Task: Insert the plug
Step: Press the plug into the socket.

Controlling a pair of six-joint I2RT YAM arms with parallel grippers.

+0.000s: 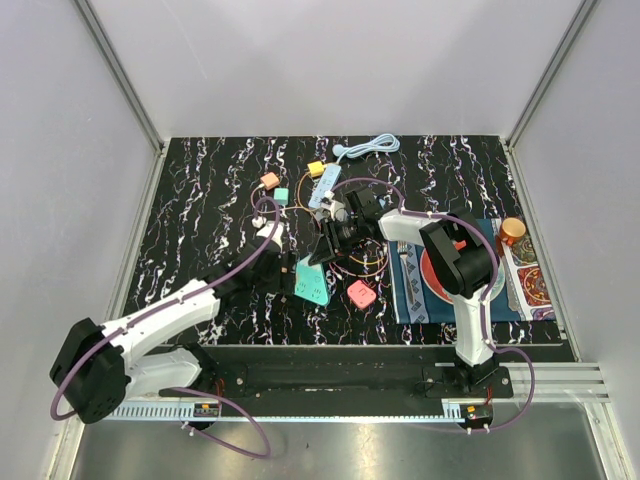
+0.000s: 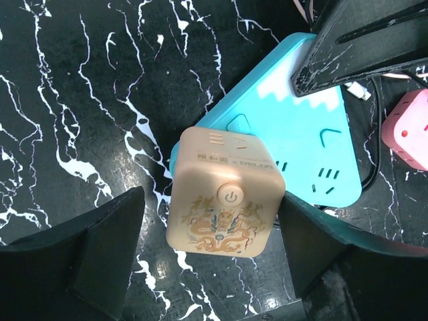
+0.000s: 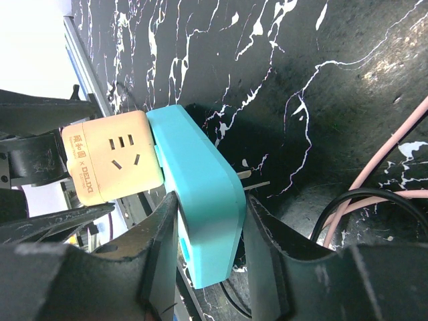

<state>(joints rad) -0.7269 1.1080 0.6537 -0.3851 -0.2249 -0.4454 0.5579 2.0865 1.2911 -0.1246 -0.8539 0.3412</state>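
One beige plug [image 2: 226, 200], seemingly seated in teal strip [image 2: 301, 134], between spread left tool [image 2: 210, 267]; right tool [image 3: 208, 247] pinches strip.

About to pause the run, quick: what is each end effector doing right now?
Left end effector: open, straddling the beige cube.
Right end effector: closed on the teal adapter.

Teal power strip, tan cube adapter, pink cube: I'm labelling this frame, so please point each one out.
teal power strip [image 2: 301, 147], left wrist view, on its flat socket face.
tan cube adapter [image 2: 229, 196], left wrist view, on its round power button.
pink cube [image 2: 409, 130], left wrist view, on its top face.
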